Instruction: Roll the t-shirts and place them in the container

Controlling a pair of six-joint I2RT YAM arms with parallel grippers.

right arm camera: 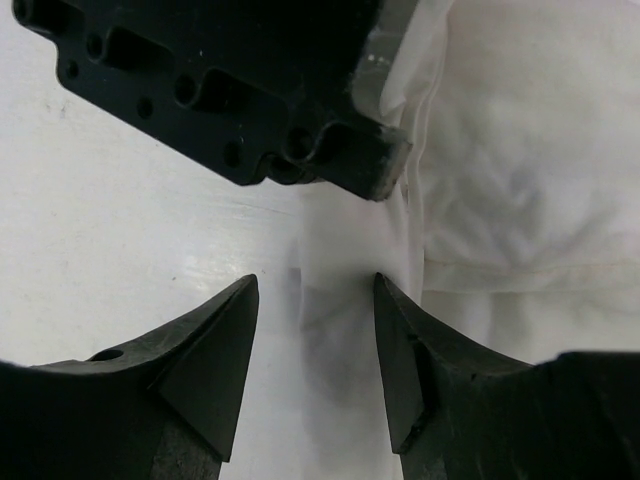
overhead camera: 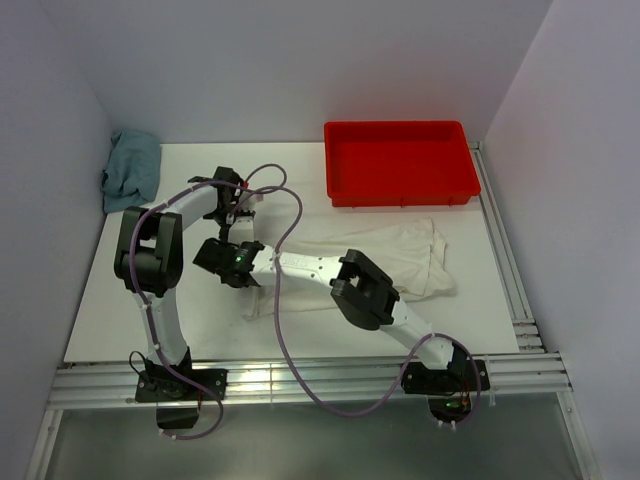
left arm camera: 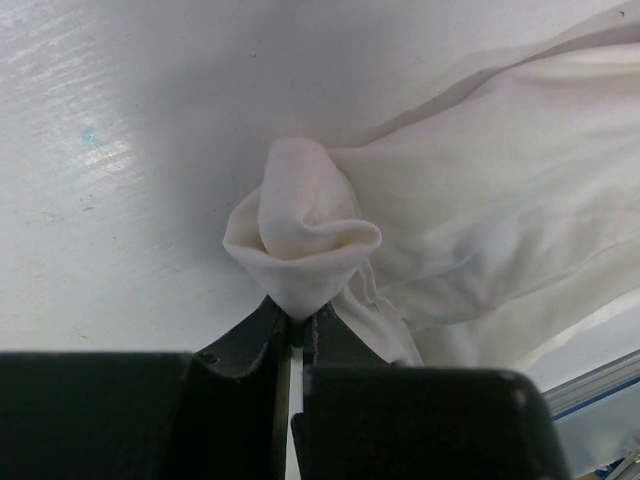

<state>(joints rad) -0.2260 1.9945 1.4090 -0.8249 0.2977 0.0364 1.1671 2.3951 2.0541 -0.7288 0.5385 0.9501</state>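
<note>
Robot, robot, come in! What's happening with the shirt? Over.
Left gripper shut on t-shirt, bunched fold pinched. Right gripper open, fabric strip between jaws. Not rolled yet, mostly flat. Left gripper close ahead of right.

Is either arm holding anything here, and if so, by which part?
The left gripper is shut on the t-shirt, its fingers pinching the bunched, curled end of the fabric. The right gripper is open and holds nothing.
</note>
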